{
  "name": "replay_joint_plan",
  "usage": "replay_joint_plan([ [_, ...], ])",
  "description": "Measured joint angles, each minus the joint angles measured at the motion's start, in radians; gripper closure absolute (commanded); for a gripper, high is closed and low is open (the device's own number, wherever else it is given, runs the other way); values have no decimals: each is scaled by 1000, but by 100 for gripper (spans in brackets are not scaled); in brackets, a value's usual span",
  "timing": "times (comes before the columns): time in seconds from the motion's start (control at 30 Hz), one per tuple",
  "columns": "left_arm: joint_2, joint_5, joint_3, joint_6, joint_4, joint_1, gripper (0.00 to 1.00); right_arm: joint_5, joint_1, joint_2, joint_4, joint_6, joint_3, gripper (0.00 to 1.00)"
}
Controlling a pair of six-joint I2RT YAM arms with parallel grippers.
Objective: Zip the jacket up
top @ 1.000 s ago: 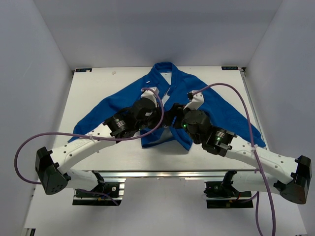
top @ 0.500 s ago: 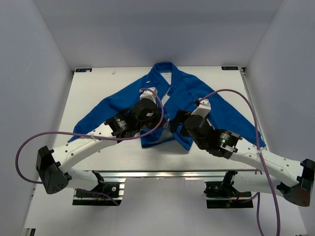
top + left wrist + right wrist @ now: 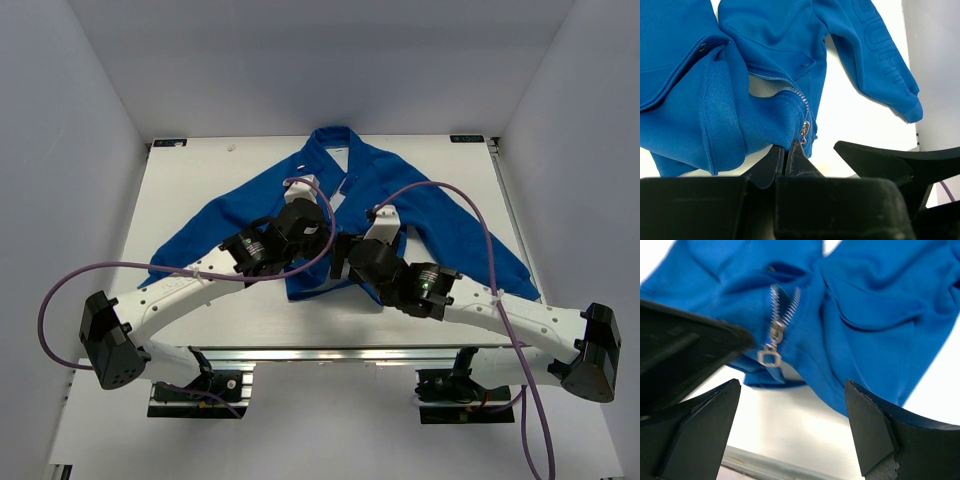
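Note:
The bright-blue jacket (image 3: pixel 400 205) lies spread on the table, collar far, hem near. My left gripper (image 3: pixel 786 148) is shut on the hem's edge just beside the silver zipper slider (image 3: pixel 804 131), at the bottom of the pale zipper; in the top view it (image 3: pixel 333 250) is at the hem's middle. My right gripper (image 3: pixel 791 385) is open and empty, well above the table just in front of the hem. The zipper pull (image 3: pixel 767 356) hangs above and between its fingers. In the top view it (image 3: pixel 345 266) is close beside the left gripper.
The jacket's right sleeve (image 3: pixel 885 65) stretches toward the table's right side. The white table (image 3: pixel 200 170) has a metal front edge (image 3: pixel 770 465) just below the right gripper. Grey walls enclose three sides. Purple cables loop off both arms.
My right arm has come down, bringing its open gripper to the zipper pull. My left gripper has stayed shut at the hem.

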Motion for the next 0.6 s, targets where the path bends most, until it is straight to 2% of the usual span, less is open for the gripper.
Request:
replay_joint_plan([
  [0.6,-20,-18,-7,-13,7,16,100,119,8,32,195,-48,-38,11],
])
